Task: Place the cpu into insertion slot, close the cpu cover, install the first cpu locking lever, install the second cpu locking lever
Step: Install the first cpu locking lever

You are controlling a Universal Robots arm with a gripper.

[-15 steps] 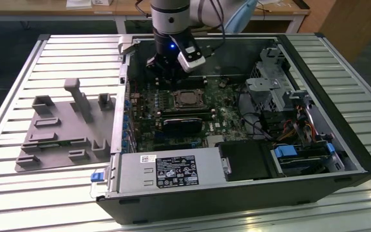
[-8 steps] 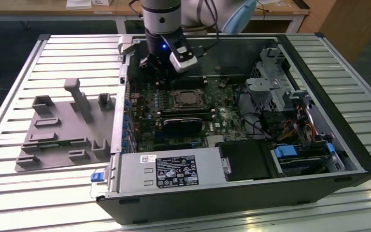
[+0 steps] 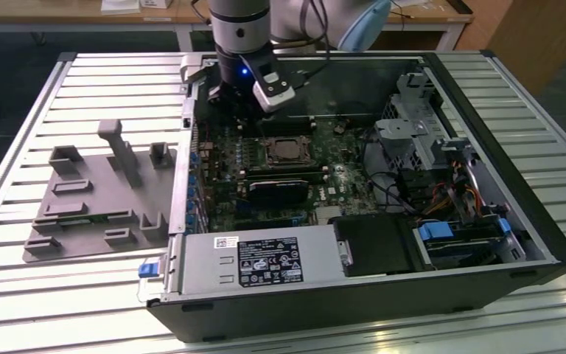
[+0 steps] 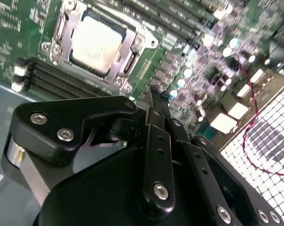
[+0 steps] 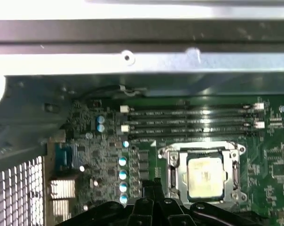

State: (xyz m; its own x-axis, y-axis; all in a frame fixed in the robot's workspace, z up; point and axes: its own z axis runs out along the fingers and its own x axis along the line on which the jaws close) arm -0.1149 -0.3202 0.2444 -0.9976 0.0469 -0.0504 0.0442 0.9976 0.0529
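The cpu (image 3: 285, 150) (image 4: 96, 42) (image 5: 205, 176) lies flat in the insertion slot on the green motherboard, its dull silver top facing up. The cpu cover (image 4: 132, 44) (image 5: 172, 176) is down around it as a silver frame, and the chip shows through its window. Thin metal bars run along two sides of the frame. My gripper (image 3: 232, 99) (image 4: 156, 92) (image 5: 151, 186) hovers over the board beside the socket, towards the case's back wall. It is apart from the cover, shut, with nothing between its black fingers.
Long black memory slots (image 5: 193, 120) (image 4: 52, 77) run next to the socket. A black card (image 3: 278, 193) and the power supply (image 3: 253, 262) sit nearer the case front, with drive cages (image 3: 441, 236) on the exterior view's right. A grey fixture (image 3: 96, 199) lies on the table outside.
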